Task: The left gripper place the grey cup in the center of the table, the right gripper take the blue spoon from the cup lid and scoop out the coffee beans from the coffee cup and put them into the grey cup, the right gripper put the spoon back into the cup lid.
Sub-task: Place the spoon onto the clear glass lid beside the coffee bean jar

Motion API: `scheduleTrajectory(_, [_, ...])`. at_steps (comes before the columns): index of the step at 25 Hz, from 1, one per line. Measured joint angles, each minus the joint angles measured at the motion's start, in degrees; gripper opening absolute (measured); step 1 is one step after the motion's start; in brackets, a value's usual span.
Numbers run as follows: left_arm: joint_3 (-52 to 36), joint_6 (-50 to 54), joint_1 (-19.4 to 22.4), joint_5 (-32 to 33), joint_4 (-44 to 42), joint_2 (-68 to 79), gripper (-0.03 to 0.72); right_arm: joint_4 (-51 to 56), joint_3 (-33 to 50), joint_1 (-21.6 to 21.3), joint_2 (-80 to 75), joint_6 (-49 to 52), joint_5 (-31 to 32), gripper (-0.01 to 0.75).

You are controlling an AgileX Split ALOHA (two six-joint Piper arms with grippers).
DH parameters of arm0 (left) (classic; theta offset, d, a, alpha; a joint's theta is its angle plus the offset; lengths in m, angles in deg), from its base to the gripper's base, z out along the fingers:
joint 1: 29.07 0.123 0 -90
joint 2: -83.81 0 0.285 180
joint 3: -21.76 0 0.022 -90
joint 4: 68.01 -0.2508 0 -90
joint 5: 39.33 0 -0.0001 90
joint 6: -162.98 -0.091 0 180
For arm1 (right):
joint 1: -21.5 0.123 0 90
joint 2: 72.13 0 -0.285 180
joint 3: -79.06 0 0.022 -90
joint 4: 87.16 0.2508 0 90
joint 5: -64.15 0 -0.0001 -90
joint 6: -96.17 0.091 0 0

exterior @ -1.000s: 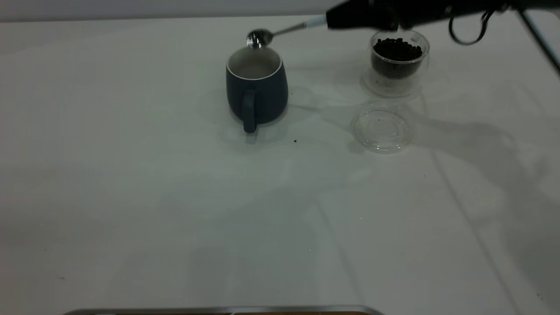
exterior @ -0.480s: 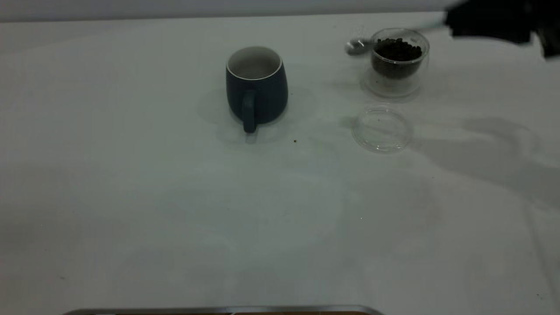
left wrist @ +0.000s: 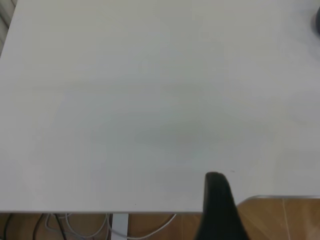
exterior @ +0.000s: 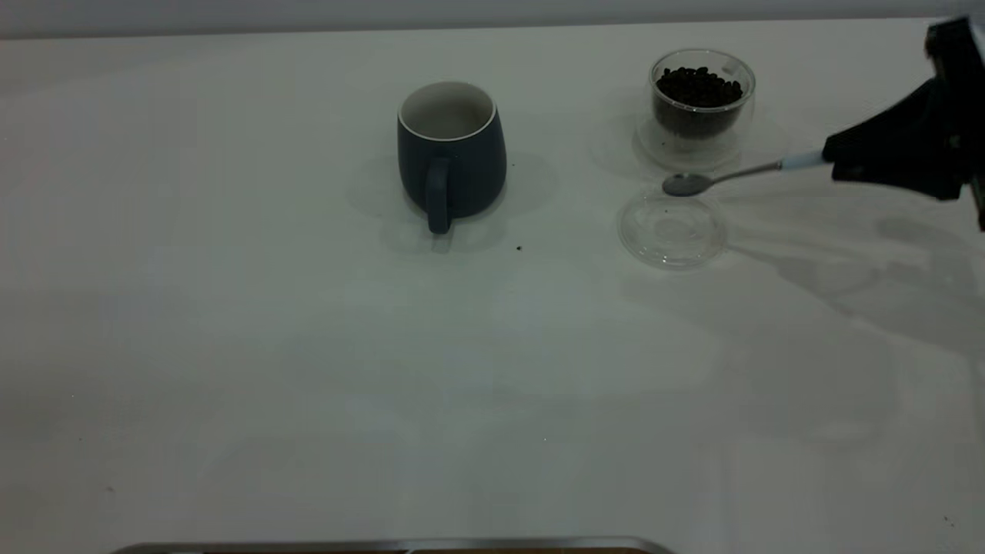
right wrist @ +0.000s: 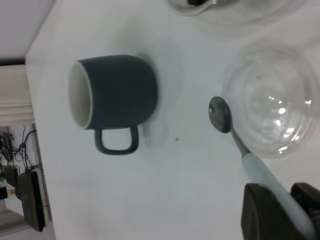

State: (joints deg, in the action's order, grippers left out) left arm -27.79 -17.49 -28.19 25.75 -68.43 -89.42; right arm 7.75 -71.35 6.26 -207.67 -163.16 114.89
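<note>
White tabletop [exterior: 308, 369] carries the grey cup [exterior: 451, 154]; near its right edge, the right gripper [exterior: 885, 158] clamps the blue spoon [exterior: 731, 175], bowl above the cup lid [exterior: 672, 229].

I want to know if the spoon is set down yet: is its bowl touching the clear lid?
Cannot tell. In the exterior view the spoon sits at the far rim of the lid; neither that nor the right wrist view shows contact or a gap.

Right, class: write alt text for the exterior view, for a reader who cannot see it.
The right gripper holds a blue spoon with its bowl just above the far edge of a clear cup lid. Beyond stands a coffee cup of beans; a grey cup stands mid-table.
</note>
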Motion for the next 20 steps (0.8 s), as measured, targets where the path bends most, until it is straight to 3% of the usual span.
scheduleTrajectory(20, [0.00,0.00,0.00,0.00,0.00,0.00,0.567,2.11,-8.46,1.51,-11.49,-3.84,2.61,0.113])
